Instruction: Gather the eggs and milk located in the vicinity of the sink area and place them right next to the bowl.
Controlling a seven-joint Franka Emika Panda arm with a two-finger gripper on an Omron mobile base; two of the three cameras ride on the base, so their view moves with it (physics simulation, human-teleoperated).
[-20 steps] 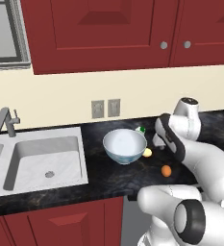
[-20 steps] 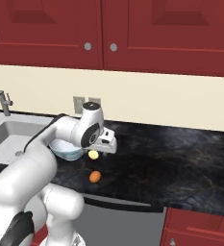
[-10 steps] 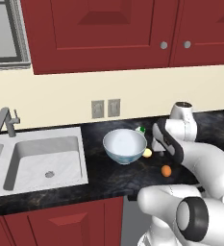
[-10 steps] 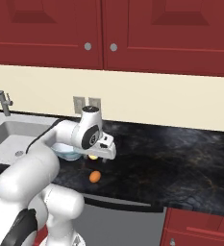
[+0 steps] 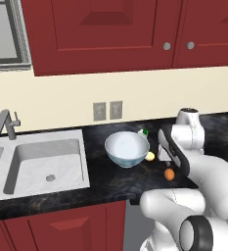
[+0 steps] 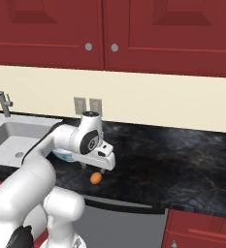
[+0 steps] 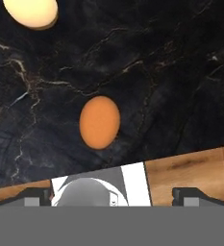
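Observation:
The white bowl point(image 5: 127, 148) stands on the dark counter right of the sink point(image 5: 37, 162). Close by its right side lies the pale yellow egg point(image 5: 149, 156), which also sits at the top left of the hand view point(image 7: 31, 12). The orange egg point(image 5: 169, 174) point(image 6: 96, 178) point(image 7: 99, 122) lies further right, near the counter's front edge. The milk's green top point(image 5: 143, 132) peeks out behind the bowl. My gripper point(image 5: 165, 159) point(image 6: 97, 169) point(image 7: 116, 196) hangs open just above the orange egg, with nothing between its fingertips point(image 7: 36, 196).
The grey faucet point(image 5: 3, 125) stands at the sink's back left. Two wall outlets point(image 5: 108, 111) sit above the bowl. Red cabinets hang overhead. The counter's front edge point(image 7: 190, 166) runs just below the orange egg, and dark counter stretches to the right point(image 6: 182, 160).
My hand has come down toward the counter over the orange egg, still open. Eggs, milk and bowl have not moved.

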